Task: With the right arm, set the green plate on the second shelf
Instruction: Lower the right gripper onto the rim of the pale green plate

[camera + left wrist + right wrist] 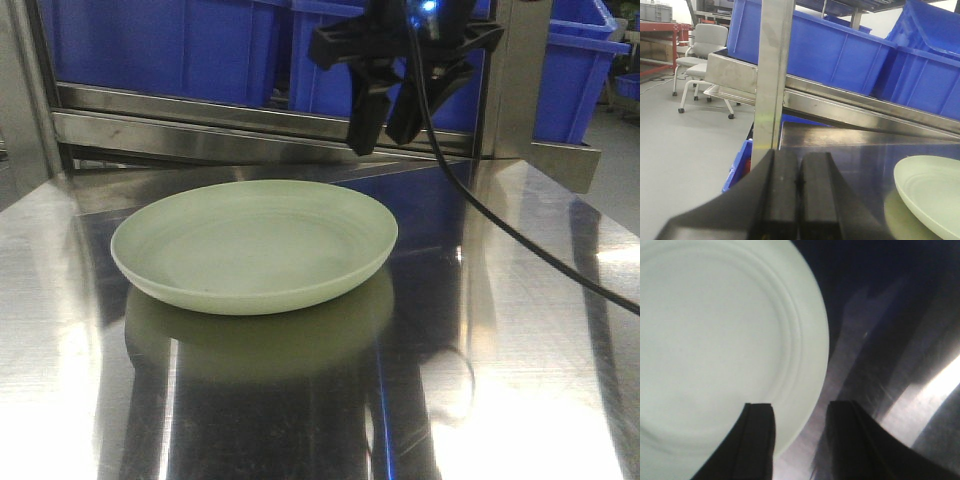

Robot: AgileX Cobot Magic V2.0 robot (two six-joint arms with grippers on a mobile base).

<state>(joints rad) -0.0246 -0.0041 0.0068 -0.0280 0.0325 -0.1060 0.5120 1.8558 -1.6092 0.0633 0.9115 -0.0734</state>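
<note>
The pale green plate (254, 243) lies flat on the shiny steel shelf surface (520, 330). Above its far right rim hangs my right gripper (384, 135), black, fingers pointing down, open. In the right wrist view the right gripper (800, 407) straddles the green plate's (715, 335) rim: one finger over the plate, the other over bare steel, nothing gripped. My left gripper (800, 155) is shut, empty, raised at the shelf's left end; the green plate (932, 192) sits off to its right.
Blue plastic bins (160, 45) fill the sloped steel rack behind the plate. A steel upright post (772, 75) stands just ahead of the left gripper. A black cable (500, 215) trails from the right arm across the shelf. Office chairs (702, 55) stand on the floor, left.
</note>
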